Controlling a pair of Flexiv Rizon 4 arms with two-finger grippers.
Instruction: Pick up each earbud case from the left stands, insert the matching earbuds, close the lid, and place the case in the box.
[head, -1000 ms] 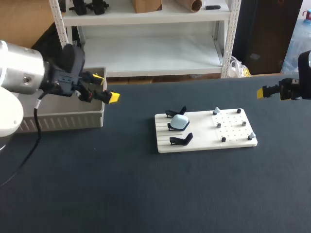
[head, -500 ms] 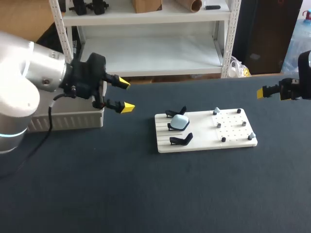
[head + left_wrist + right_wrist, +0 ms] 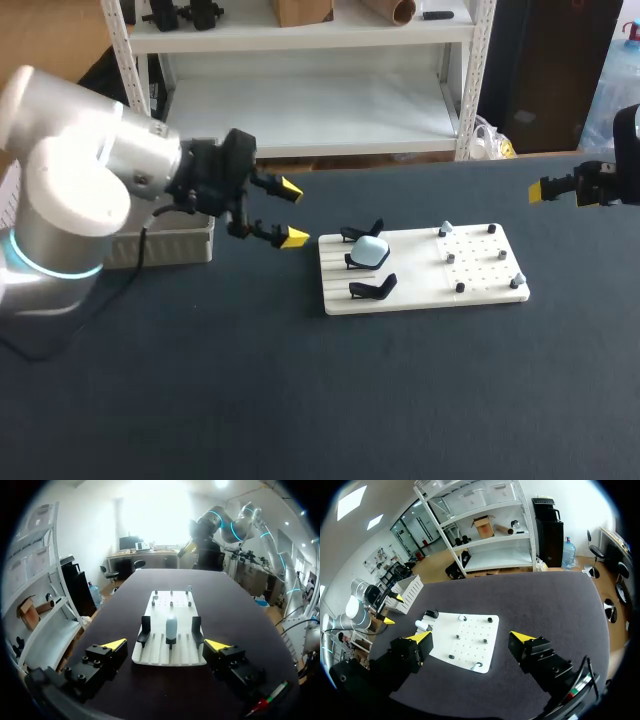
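- The left gripper (image 3: 292,213) hung above the dark table (image 3: 400,400), just short of the white board's (image 3: 420,292) stand end. Its yellow-tipped fingers were spread wide with nothing between them.
- In the left wrist view, the same gripper (image 3: 165,645) faced along the board (image 3: 170,657). One fingertip stood out to either side of the board's near end.
- A pale blue earbud case (image 3: 371,250) sat on the middle of three black stands, on the board's grooved half. The far stand (image 3: 363,233) and the near stand (image 3: 373,288) carried nothing.
- From the left wrist, the case (image 3: 171,627) stood straight ahead of the open fingers, apart from them. A bare stand stood on each side of it.
- Small pieces (image 3: 451,257), some dark and some pale, stood on the board's perforated half. They were too small to tell which were earbuds.
- The right gripper (image 3: 470,637) hung over the table's right edge, well apart from the board, with its fingers wide and holding nothing.
- In the head view only one yellow tip of that gripper (image 3: 585,190) showed fully.
- The grey box (image 3: 190,245) sat at the table's left edge, partly hidden behind the left arm (image 3: 90,200).
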